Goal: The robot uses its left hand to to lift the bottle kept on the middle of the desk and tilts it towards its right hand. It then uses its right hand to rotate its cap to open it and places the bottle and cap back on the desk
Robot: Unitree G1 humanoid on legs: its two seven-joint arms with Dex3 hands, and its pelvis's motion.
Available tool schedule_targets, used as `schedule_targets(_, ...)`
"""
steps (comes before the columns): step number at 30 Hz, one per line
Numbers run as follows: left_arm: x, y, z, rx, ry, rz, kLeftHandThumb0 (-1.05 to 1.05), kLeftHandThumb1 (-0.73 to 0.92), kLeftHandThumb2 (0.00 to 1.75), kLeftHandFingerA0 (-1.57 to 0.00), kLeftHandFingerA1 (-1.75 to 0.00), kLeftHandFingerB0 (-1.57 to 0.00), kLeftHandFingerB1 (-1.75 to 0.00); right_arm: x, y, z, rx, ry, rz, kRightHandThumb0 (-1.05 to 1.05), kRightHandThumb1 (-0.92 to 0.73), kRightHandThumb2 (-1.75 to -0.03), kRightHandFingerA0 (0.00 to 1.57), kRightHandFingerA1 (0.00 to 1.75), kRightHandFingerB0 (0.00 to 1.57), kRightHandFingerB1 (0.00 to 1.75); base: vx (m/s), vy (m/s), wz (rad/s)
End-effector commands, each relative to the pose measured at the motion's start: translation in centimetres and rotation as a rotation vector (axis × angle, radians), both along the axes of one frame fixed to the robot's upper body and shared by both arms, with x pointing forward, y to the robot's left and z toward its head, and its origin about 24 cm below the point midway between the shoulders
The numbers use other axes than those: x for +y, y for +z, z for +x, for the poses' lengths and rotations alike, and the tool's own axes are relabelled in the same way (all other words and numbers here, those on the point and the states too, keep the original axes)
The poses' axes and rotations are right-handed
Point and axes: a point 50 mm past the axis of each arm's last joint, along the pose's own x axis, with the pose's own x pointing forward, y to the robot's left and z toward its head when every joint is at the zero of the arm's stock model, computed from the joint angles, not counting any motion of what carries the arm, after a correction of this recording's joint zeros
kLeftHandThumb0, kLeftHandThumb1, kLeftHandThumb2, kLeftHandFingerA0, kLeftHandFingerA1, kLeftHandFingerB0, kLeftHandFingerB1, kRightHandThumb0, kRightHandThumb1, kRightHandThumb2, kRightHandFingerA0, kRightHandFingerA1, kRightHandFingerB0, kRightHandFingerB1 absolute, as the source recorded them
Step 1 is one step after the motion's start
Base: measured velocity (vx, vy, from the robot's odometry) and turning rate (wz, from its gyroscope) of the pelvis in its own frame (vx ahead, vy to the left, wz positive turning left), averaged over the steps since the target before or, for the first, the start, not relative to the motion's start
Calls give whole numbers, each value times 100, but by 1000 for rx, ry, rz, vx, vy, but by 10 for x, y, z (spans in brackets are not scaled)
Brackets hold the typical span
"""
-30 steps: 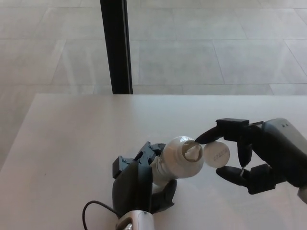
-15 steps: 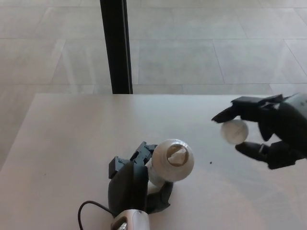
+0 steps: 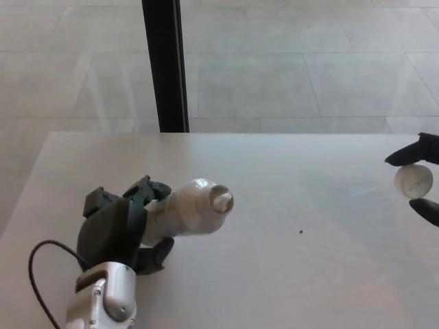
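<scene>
My left hand is wrapped tight round the bottle, holding it tilted with the open neck pointing toward my right, just above the worktop. My right hand is barely in shot at the right edge, with the cap pinched between a finger above and a thumb below.

A second ago that cap was right up against the bottle's mouth. Now the two hands have swung well apart, left one off to the left side of the worktop, right one nearly out of frame. So I'd say the unscrewing is done and all that's left is setting both pieces down.

Count: one bottle, one cap, two hands, one worktop. There's also a black post standing on the floor behind, a cable looping off my left wrist, and a tiny dark speck on the worktop.
</scene>
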Motion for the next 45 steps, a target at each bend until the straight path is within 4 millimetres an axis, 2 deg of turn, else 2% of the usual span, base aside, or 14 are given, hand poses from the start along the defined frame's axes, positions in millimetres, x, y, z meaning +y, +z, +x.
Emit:
schedule_targets(1, 35, 78, 30, 310, -42, 837, -36, 72, 64, -77, -123, -56, -61, 11, -93, -22, 308, -76, -5, -22, -49, -93, 98, 146, 97, 85, 0, 0, 0)
schedule_targets(7, 22, 90, 34, 311, -74, 1051, -44, 71, 60, -84, -148, -54, -66, 33, -113, -25, 373, -20, -42, -20, -52, -89, 99, 138, 95, 82, 0, 0, 0)
schedule_targets(9, 3, 101, 40, 326, -112, 1091, -44, 70, 60, -73, -108, -59, -66, 44, -121, -23, 398, 4, -59, -22, -55, -89, 96, 146, 94, 80, 0, 0, 0)
schedule_targets(15, -33, 99, 36, 332, -235, 1026, -43, 68, 63, -72, -145, -59, -79, 63, -133, -18, 502, 21, -110, -22, -65, -84, 89, 148, 90, 86, 0, 0, 0)
schedule_targets(17, -51, 85, 33, 377, -274, 990, -53, 74, 63, -84, -126, -60, -71, 66, -140, -16, 586, 22, -151, -20, -69, -76, 84, 151, 89, 84, 0, 0, 0)
schedule_targets(19, -64, 75, 26, 355, -327, 934, -53, 74, 61, -81, -111, -62, -68, 67, -149, -15, 628, 22, -162, -19, -65, -77, 88, 144, 92, 78, 0, 0, 0)
schedule_targets(23, -82, 55, 8, 262, -455, 791, -44, 62, 72, -84, -159, -72, -98, 62, -168, -16, 686, 17, -264, -23, -61, -65, 87, 105, 91, 71, 0, 0, 0)
schedule_targets(26, -86, 47, 4, 241, -488, 791, -47, 66, 69, -86, -157, -74, -101, 57, -176, -14, 744, -32, -313, -25, -68, -67, 83, 94, 87, 66, 0, 0, 0)
schedule_targets(32, -91, 36, -5, 247, -529, 696, -43, 64, 75, -84, -149, -72, -90, 50, -188, -11, 800, -103, -364, -28, -70, -60, 68, 70, 58, 52, 0, 0, 0)
schedule_targets(34, -92, 31, -9, 252, -541, 672, -45, 65, 72, -90, -155, -79, -104, 45, -196, -10, 852, -156, -389, -44, -53, -87, 57, 74, 36, 54, 0, 0, 0)
schedule_targets(35, -93, 30, -9, 256, -541, 672, -47, 66, 67, -87, -142, -78, -100, 42, -196, -10, 874, -166, -424, -44, -69, -60, 38, 60, 35, 36, 0, 0, 0)
schedule_targets(37, -93, 28, -10, 251, -535, 660, -46, 64, 72, -89, -144, -79, -102, 41, -198, -11, 890, -188, -483, -58, -71, -62, 15, 54, 24, 33, 0, 0, 0)
schedule_targets(40, -91, 28, -10, 239, -532, 629, -42, 60, 78, -88, -159, -80, -109, 36, -200, -11, 933, -231, -496, -76, -58, -76, 0, 0, 9, 28, 0, 0, 0)
schedule_targets(45, -89, 28, -11, 229, -519, 603, -42, 65, 72, -86, -148, -76, -96, 34, -195, -7, 964, -270, -488, -105, -63, -103, 0, 36, 0, 8, 0, 0, 0)
